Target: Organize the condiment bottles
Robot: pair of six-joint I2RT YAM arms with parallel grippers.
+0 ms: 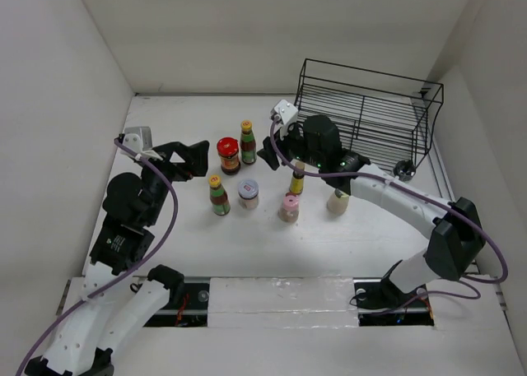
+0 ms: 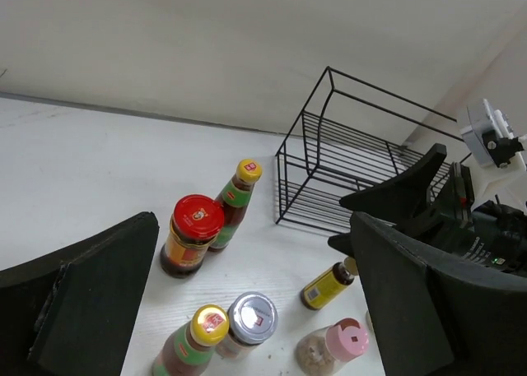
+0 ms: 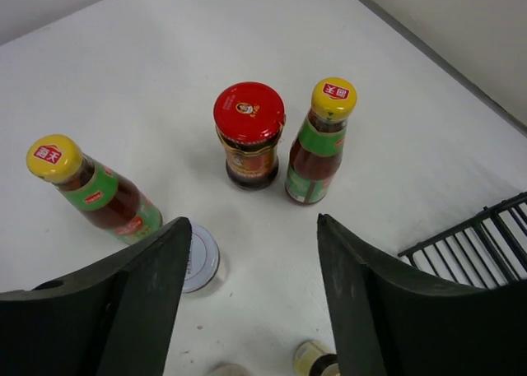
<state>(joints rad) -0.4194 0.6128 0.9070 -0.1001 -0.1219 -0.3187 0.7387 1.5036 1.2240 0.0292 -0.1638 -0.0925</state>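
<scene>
Condiment bottles glossy, cylindrical; red-lidded jar squat, round.

All upright: red-lidded jar beside far yellow-capped bottle, silver-lidded jar beside near yellow-capped bottle, pink-capped bottle nearby.

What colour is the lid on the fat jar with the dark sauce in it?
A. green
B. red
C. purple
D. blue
B: the jar of dark sauce has a round red lid, seen clearly from the right wrist view, and it stands right beside a yellow-capped sauce bottle.
</scene>
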